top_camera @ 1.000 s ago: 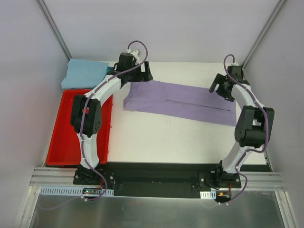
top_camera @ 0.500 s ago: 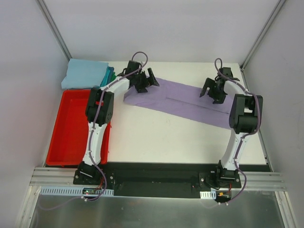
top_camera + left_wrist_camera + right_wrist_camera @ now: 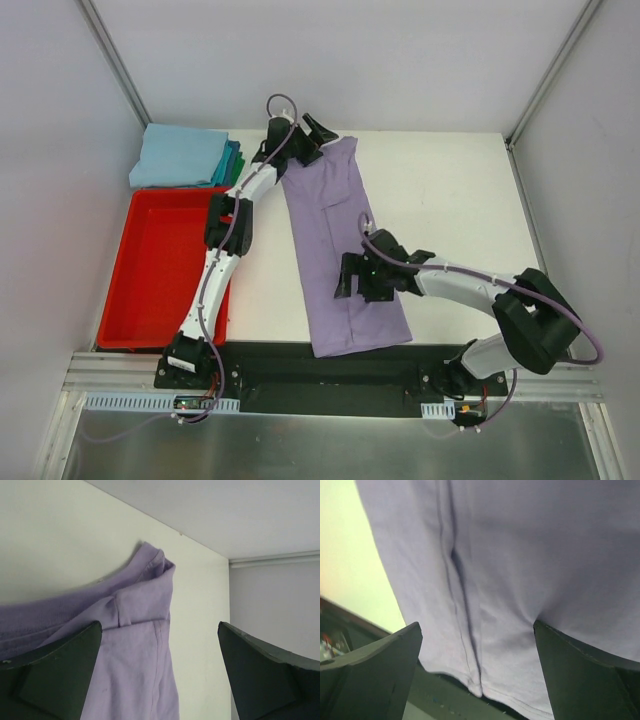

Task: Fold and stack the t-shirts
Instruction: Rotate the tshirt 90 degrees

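A red bin sits on the left side of the white table. Just past the bin's far end is a pile of folded t-shirts. The light blue shirt is on top, and teal and green edges peek out on the side away from the wall.

To the right of the bin lies the purple t-shirt, folded into one long strip. It runs from the far side of the table to the near side, and its near end hangs over the black plate.

The left gripper is past the bin's far right corner, at the far end of the strip. Its fingers are wide apart and hold nothing.

The right gripper is further right of the bin, low over the near half of the strip. Its fingers are also spread wide with nothing between them but flat cloth below.
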